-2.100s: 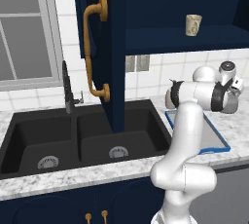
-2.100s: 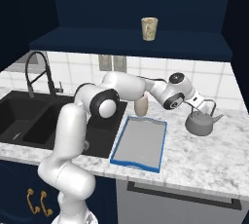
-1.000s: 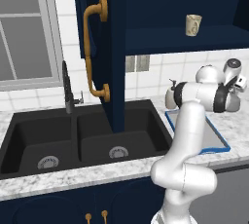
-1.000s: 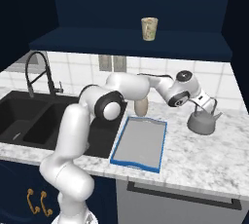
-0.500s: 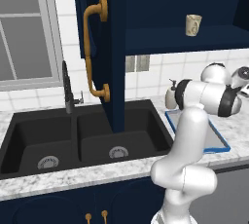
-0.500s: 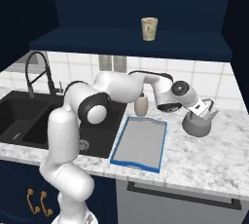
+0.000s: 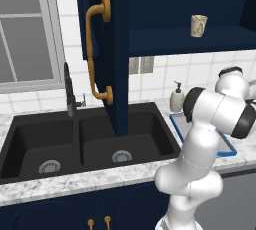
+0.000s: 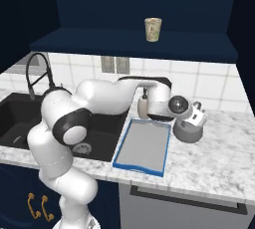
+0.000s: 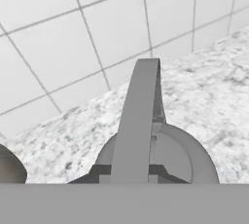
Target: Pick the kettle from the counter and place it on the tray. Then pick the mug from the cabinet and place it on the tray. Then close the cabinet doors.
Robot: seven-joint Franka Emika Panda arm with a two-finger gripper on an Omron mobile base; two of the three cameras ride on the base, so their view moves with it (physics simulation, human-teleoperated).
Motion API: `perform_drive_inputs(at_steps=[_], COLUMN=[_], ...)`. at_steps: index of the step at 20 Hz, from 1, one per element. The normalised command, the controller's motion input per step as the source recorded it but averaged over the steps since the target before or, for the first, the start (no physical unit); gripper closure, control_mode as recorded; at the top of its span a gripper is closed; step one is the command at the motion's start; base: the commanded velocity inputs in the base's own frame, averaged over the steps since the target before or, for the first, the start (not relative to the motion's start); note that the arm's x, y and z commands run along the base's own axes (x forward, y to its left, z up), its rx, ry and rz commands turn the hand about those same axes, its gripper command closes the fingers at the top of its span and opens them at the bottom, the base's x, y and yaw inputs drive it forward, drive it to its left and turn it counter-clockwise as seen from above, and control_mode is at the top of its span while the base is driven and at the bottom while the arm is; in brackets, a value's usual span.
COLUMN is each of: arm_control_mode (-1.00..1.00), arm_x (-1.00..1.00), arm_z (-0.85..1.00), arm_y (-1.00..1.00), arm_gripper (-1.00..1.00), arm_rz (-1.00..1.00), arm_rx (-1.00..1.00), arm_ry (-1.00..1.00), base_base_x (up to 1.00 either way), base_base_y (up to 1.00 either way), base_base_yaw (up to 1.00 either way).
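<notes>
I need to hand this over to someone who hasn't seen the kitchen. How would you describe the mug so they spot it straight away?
Look at the open navy wall cabinet above the counter. On its shelf stands the mug, alone, small and cream-beige. It is up on the shelf, unlike the cream soap bottle down on the counter behind the blue-rimmed tray, and far smaller than the grey kettle beside that tray.
</notes>
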Motion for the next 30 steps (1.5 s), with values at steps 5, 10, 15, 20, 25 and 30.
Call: perform_drive_inputs(at_steps=[5, 10, 15, 20, 25, 30], arm_control_mode=[-1.00, -1.00, -1.00, -1.00, -1.00, -1.00], arm_x=[-0.10, 0.02, 0.06, 0.16, 0.15, -0.23], arm_z=[0.10, 0.01, 0.00, -0.25, -0.38, 0.00], arm_y=[0.73, 0.67, 0.41, 0.38, 0.33, 0.12], arm_gripper=[1.00, 1.00, 1.00, 1.00, 1.00, 1.00], arm_rz=[0.28, 0.25, 0.22, 0.18, 0.13, 0.11], arm_rx=[-0.06, -0.01, 0.00, 0.00, 0.00, 0.17], arm_ry=[0.00, 0.10, 0.09, 0.02, 0.00, 0.00], base_base_x=[0.00, 0.00, 0.00, 0.00, 0.00, 0.00], base_base_y=[0.00, 0.00, 0.00, 0.00, 0.00, 0.00], base_base_yaw=[0.00, 0.00, 0.00, 0.00, 0.00, 0.00])
